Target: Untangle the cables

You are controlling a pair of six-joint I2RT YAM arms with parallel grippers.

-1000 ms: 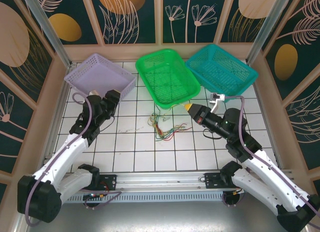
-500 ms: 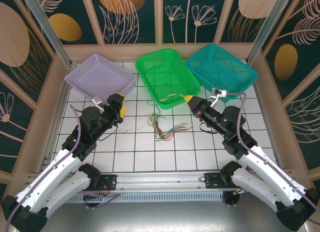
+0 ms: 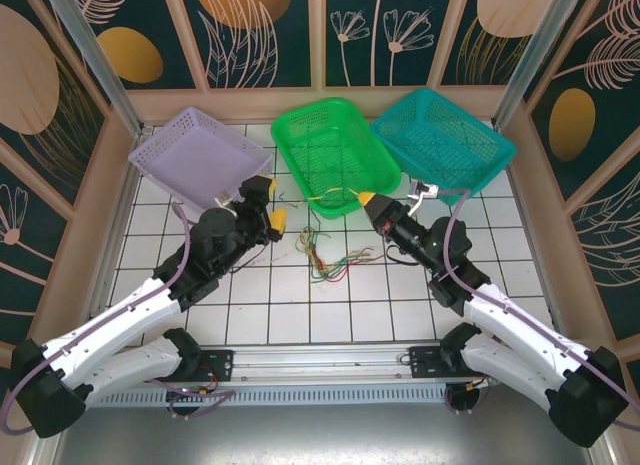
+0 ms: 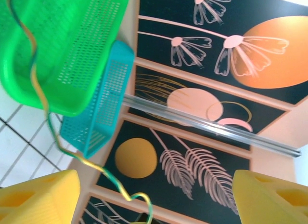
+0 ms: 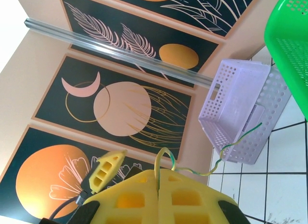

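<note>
The cables (image 3: pixel 326 255) lie as a small red, green, yellow and dark bundle on the white tiles between the arms. One yellow-green wire (image 3: pixel 338 192) is lifted out of it, pinched in my shut right gripper (image 3: pixel 366 199) in front of the green basket. In the right wrist view the wire (image 5: pixel 217 160) leaves the shut yellow fingertips (image 5: pixel 159 179) and trails right. My left gripper (image 3: pixel 268 205) stands open just left of the bundle. In the left wrist view the wire (image 4: pixel 47 113) runs down past the left finger (image 4: pixel 41 197), held by neither finger; the gripper (image 4: pixel 155 204) is empty.
Three baskets stand along the back: lilac (image 3: pixel 200 150), green (image 3: pixel 335 145) and teal (image 3: pixel 440 140). Patterned walls close the workspace on three sides. The lilac basket (image 5: pixel 240 115) and the green basket's rim (image 5: pixel 288 46) show in the right wrist view.
My left arm has swung right toward the bundle and its jaws have widened. My right gripper has moved slightly toward the back, still shut, drawing the yellow-green wire out.
</note>
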